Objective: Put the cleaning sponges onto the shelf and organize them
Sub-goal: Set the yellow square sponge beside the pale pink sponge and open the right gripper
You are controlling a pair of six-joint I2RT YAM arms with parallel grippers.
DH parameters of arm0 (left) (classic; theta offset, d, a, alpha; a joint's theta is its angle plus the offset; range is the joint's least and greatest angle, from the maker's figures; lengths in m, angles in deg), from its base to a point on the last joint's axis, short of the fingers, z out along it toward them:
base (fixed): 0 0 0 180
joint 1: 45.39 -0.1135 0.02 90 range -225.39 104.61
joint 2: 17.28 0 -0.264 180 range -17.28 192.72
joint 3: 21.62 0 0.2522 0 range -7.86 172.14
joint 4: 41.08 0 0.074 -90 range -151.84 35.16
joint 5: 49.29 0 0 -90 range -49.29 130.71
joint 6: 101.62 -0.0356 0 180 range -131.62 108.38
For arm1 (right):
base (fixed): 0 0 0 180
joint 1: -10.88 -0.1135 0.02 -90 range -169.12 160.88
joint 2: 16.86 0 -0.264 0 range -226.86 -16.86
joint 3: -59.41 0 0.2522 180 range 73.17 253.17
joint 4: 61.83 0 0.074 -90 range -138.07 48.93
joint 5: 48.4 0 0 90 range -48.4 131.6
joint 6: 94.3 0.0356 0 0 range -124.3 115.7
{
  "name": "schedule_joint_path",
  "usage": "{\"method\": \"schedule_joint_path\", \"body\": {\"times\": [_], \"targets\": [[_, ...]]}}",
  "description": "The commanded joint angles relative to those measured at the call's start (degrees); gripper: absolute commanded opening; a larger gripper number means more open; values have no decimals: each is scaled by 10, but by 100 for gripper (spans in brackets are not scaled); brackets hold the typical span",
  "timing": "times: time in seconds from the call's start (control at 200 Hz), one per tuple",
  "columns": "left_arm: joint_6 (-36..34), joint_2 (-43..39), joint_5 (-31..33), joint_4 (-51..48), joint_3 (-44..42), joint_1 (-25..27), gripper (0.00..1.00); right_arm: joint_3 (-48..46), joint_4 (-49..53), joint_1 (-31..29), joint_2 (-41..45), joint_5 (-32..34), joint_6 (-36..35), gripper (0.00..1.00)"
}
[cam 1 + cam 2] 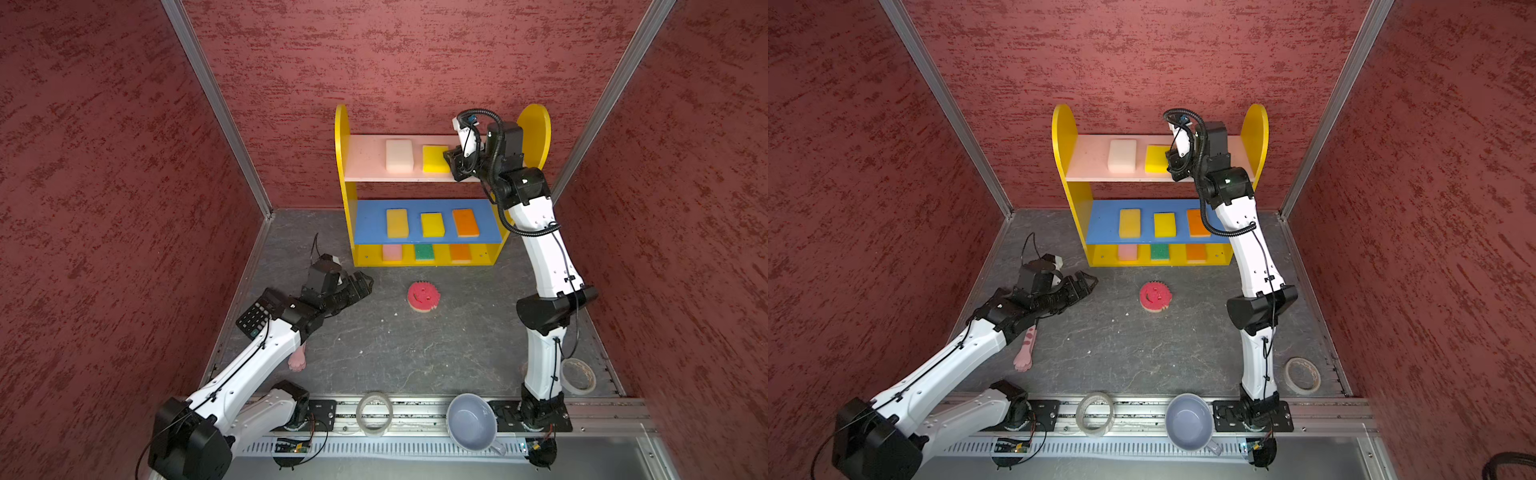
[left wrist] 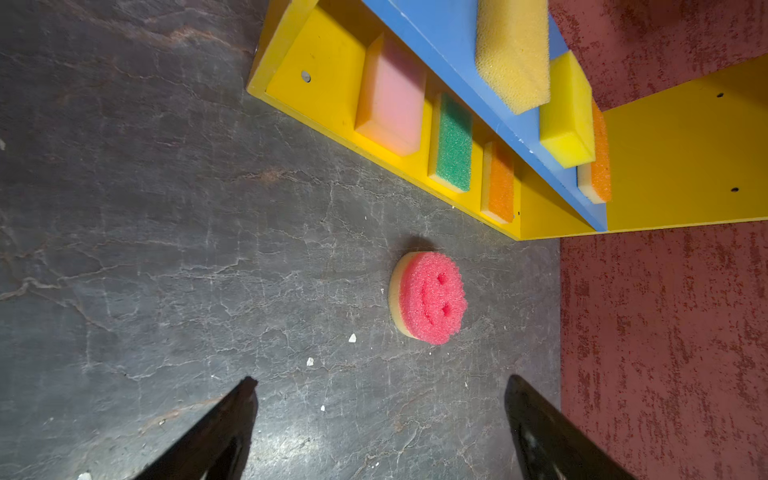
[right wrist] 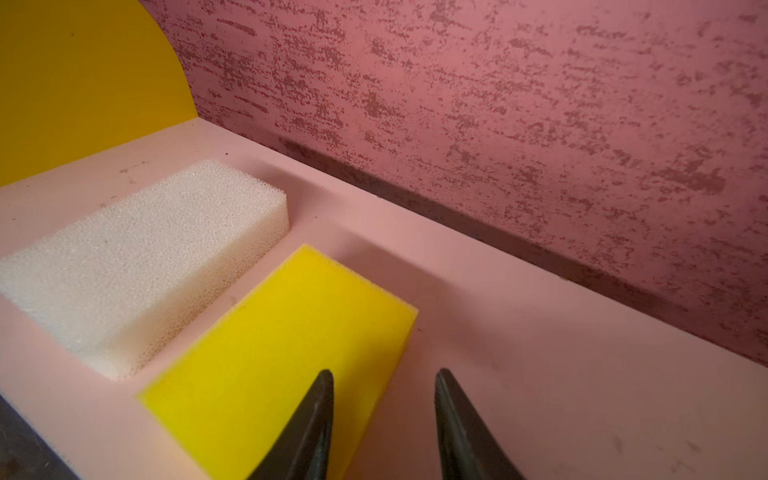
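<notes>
Left jaws spread wide, empty, over table (image 2: 166, 249); we see smiley sponge (image 2: 428, 297) ahead of them, off shelf (image 1: 349, 224). Right jaws apart over top board (image 3: 540, 332), yellow sponge (image 3: 270, 353) under one tip, unclamped.

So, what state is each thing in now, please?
White sponge: flat on top board.
Top yellow sponge: flat on top board.
Middle sponges: three, flat on blue board.
Base sponges: three, flat on base.
Smiley sponge: on the table, face up.
Shelf: upright.
Left gripper: open, empty.
Right gripper: open, above top board.
</notes>
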Motion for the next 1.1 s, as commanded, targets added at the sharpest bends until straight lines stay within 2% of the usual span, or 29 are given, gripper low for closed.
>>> {"method": "schedule_joint_path", "body": {"times": [0.0, 0.115, 0.185, 0.225, 0.286, 0.381, 0.416, 0.772, 1.092], "targets": [[-2, -2, -6, 20, 16, -1, 93, -3, -22, 2, 47, -20, 18, 43], [-4, -7, -6, 21, 21, 1, 93, -24, -24, 2, 85, -41, 41, 44], [-6, -11, -6, 20, 25, 3, 93, -64, -40, 1, 118, -53, 56, 44], [-7, -14, -6, 18, 27, 4, 92, -95, -52, 2, 139, -65, 69, 41], [-9, -19, -4, 16, 27, 6, 93, -142, -72, -1, 168, -96, 87, 34], [-9, -26, -2, 15, 24, 6, 93, -199, -90, -13, 197, -124, 110, 7], [-7, -28, -1, 15, 22, 8, 93, -211, -90, -19, 201, -125, 116, 0], [-1, -24, 0, 19, 16, 13, 93, -223, -63, -29, 159, -131, 172, 0], [-5, -15, 2, 20, 21, 13, 93, -224, -80, -29, 133, -92, 182, 0]]}}
